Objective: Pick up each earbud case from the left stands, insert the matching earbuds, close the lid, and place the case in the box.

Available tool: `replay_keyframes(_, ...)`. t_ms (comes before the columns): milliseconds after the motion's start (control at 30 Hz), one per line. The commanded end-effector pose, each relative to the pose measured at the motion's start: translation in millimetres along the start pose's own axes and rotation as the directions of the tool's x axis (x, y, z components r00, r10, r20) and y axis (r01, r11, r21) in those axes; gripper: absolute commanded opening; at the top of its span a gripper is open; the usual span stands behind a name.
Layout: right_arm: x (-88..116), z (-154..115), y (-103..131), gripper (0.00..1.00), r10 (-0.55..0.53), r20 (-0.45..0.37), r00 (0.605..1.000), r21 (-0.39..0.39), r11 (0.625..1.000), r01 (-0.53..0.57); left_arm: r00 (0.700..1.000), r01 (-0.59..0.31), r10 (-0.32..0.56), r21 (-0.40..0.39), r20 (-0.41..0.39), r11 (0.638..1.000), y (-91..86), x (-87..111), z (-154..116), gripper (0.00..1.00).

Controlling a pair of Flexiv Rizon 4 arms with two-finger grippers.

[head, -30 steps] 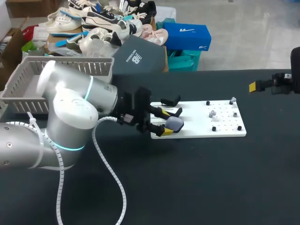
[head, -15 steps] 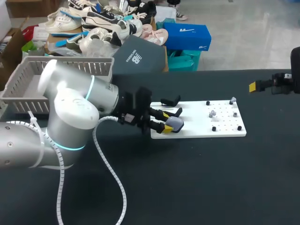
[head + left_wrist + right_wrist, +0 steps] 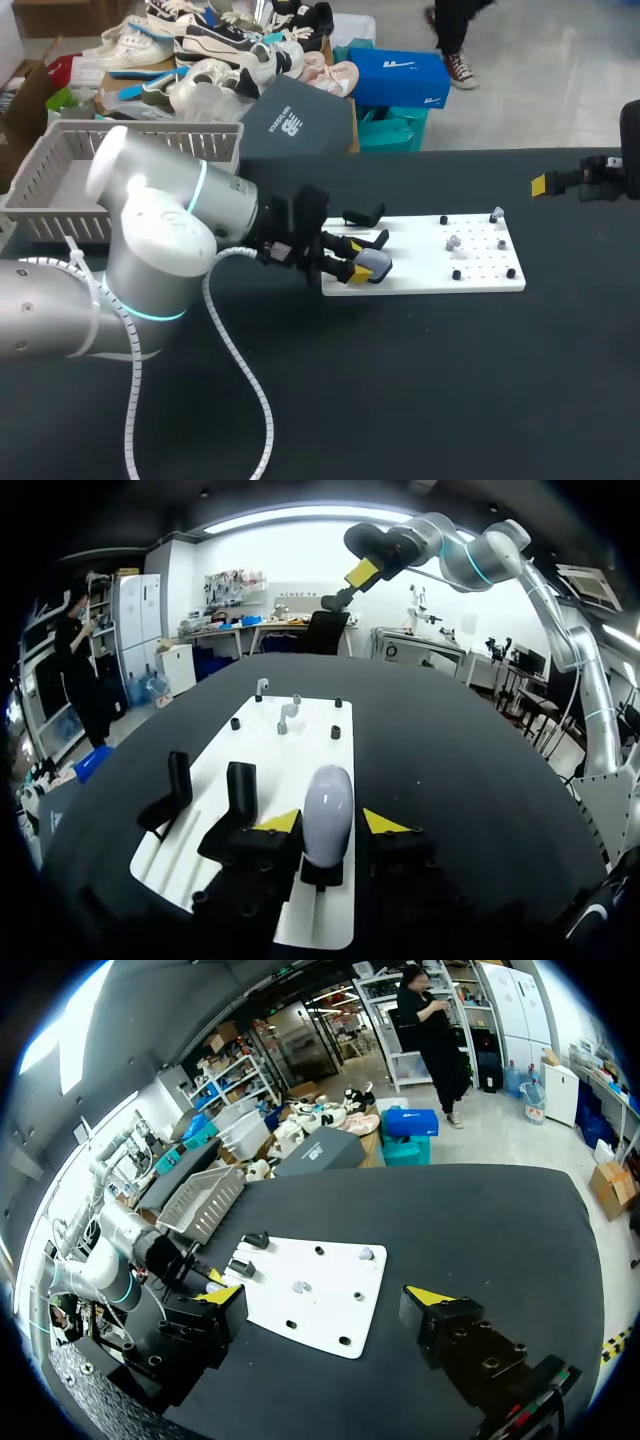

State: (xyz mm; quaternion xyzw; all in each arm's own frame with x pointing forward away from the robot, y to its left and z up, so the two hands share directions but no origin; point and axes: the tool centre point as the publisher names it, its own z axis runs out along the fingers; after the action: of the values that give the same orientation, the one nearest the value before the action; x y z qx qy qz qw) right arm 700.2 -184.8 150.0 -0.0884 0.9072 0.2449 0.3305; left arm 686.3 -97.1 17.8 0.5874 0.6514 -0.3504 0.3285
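Observation:
A pale lilac-grey earbud case (image 3: 375, 263) (image 3: 328, 805) rests on a black stand at the near left corner of the white board (image 3: 430, 262). My left gripper (image 3: 355, 260) (image 3: 332, 822) is shut on it, one yellow tip against each side. Two empty black stands (image 3: 365, 214) (image 3: 238, 795) rise beside it. Small grey earbuds (image 3: 453, 242) (image 3: 288, 712) sit further along the board among black pegs (image 3: 456, 274). Far off at the table's right edge, my right gripper (image 3: 560, 182) (image 3: 325, 1300) is open and holds nothing.
A white slatted basket (image 3: 70, 180) (image 3: 200, 1200) stands at the table's back left, behind my left arm (image 3: 160, 250). The black table top (image 3: 420, 380) lies bare in front of the board and to its right.
The left gripper's fingers have drawn in against the sides of the case. The arm has hardly shifted, and the right arm has stayed still.

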Motion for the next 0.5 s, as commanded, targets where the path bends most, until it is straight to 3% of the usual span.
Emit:
replay_keyframes(33, 0.1, 0.0, -0.3, 1.00, -0.001, 0.000, 1.000, 0.000, 1.000, 0.001, 1.000, 0.003, -0.003, -0.002, -0.008, 1.000, 2.1, 1.0, 1.4, 0.39)
replay_keyframes(333, 0.1, 0.0, -0.3, 1.00, -0.001, 0.000, 1.000, 0.000, 1.000, 0.001, 1.000, 0.010, -0.010, -0.008, -0.014, 1.000, 3.0, 2.8, 1.3, 0.42)
replay_keyframes(433, 0.1, 0.0, -0.3, 1.00, -0.001, 0.000, 1.000, 0.000, 1.000, 0.001, 1.000, 0.008, -0.008, -0.003, -0.019, 1.000, 3.4, 3.2, 1.6, 0.38)
replay_keyframes(500, 0.1, 0.0, -0.3, 1.00, -0.001, 0.000, 1.000, 0.000, 1.000, 0.001, 1.000, -0.005, 0.005, -0.002, -0.021, 1.000, 3.4, 4.2, 2.6, 0.27)
